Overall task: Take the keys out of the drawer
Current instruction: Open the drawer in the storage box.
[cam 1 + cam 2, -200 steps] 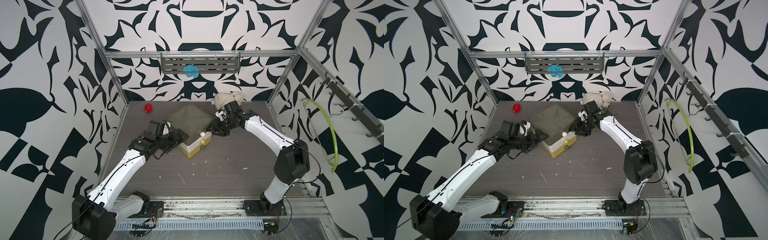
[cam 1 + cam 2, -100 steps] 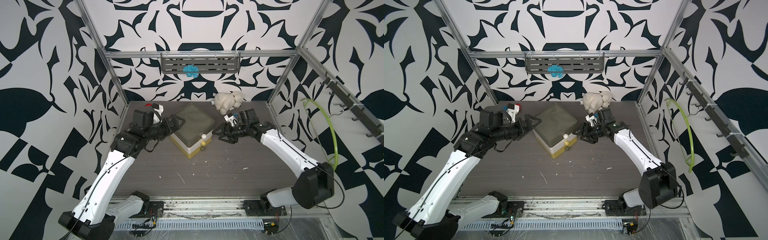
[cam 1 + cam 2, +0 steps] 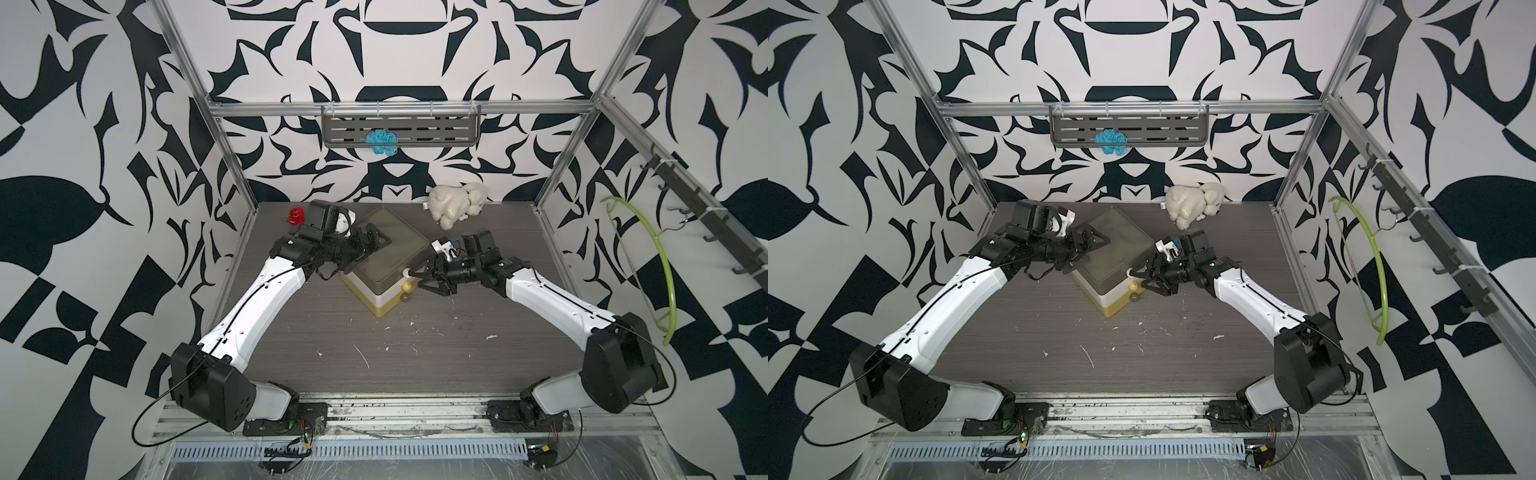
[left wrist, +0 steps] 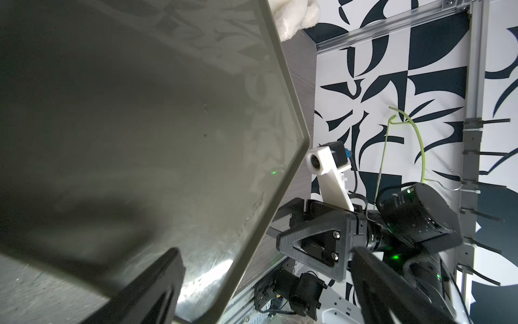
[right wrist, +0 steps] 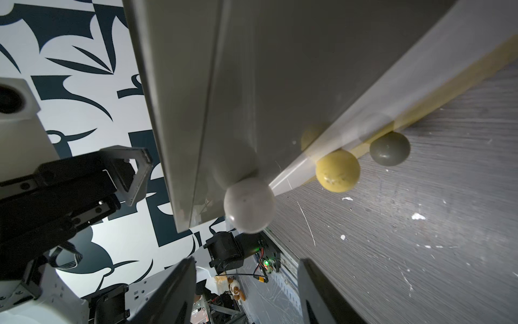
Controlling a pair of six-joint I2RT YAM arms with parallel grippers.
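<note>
The right jaws are standing spread in front of the drawer unit (image 3: 386, 253). The white knob (image 5: 249, 204) is sitting just ahead of their tips, in line with the gap between them, and nothing is being pinched. Beyond that knob, lower and farther from these jaws, the yellow knob (image 5: 337, 171) and the grey knob (image 5: 389, 148) are sticking out.

The left jaws are standing spread too, hanging over the unit's top on the side away from the right jaws. In the left wrist view one finger (image 4: 157, 289) is lying over the top and the other finger (image 4: 392, 297) is reaching past its edge; I cannot tell whether either is touching.

The unit is sitting on the desk (image 3: 374, 357) between the two pairs of jaws. All three drawers are looking shut. The keys are showing in no view, so where they are lying cannot be told.

A plush toy (image 3: 455, 203) is lying behind the right jaws, and a red toy (image 3: 296, 216) is sitting behind the left ones.
</note>
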